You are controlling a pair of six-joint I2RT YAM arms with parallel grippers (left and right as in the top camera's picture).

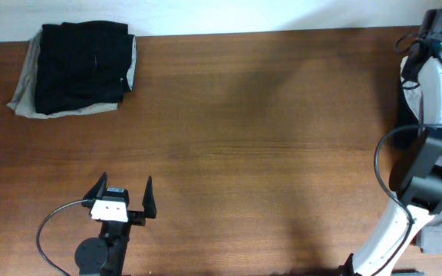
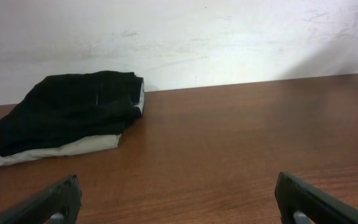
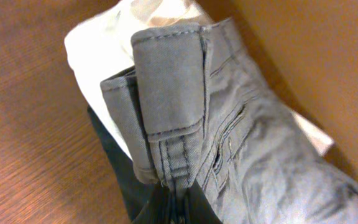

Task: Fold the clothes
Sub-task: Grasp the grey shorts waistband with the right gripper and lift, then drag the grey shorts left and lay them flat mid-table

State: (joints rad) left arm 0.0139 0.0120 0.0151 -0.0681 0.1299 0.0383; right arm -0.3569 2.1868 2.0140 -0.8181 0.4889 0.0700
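Right under the right gripper lay bunched grey shorts (image 3: 241, 149), grip impossible to tell; left gripper (image 1: 126, 179) gaped empty, folded stack (image 1: 75, 69) well ahead. Looked like the fetch stage, next needed spreading the shorts flat

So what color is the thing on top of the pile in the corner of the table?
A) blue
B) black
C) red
B: a black garment lies on top of a beige one at the far left corner of the table.
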